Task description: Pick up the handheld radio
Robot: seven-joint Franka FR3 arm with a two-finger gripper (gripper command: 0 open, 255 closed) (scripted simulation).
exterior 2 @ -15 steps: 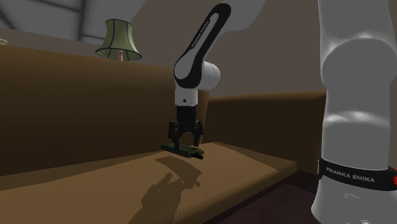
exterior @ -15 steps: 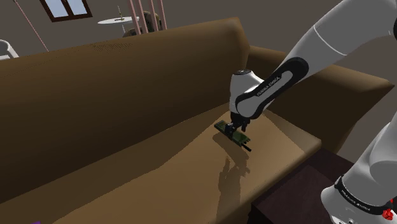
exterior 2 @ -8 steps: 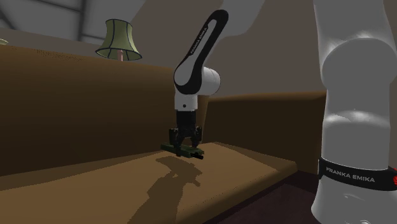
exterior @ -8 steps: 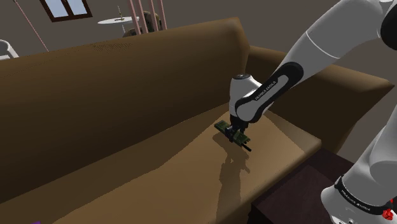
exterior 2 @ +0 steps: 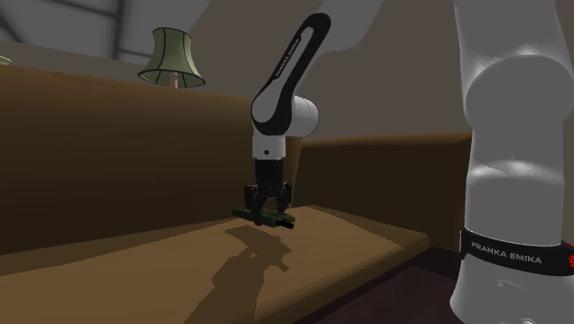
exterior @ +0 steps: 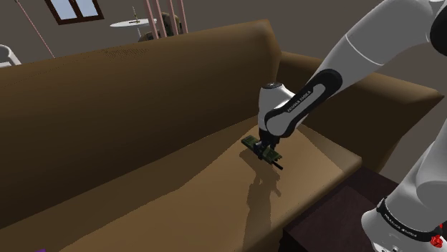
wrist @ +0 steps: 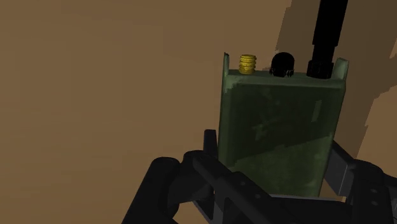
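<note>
Radio (exterior: 258,147) (exterior 2: 268,218) (wrist: 277,127): olive-green body; gold knob (wrist: 247,63), black knob and black antenna at one end. Lies flat on the brown sofa (exterior: 143,107) (exterior 2: 110,156) seat, near the backrest and towards the armrest.

Claw (exterior: 266,149) (exterior 2: 265,213) (wrist: 275,159): black, pointing down from the white arm (exterior: 337,64), open, with its fingers beside the radio's two long sides, at the end away from the antenna.

Lamp (exterior 2: 172,57): green shade, behind the sofa back.
</note>
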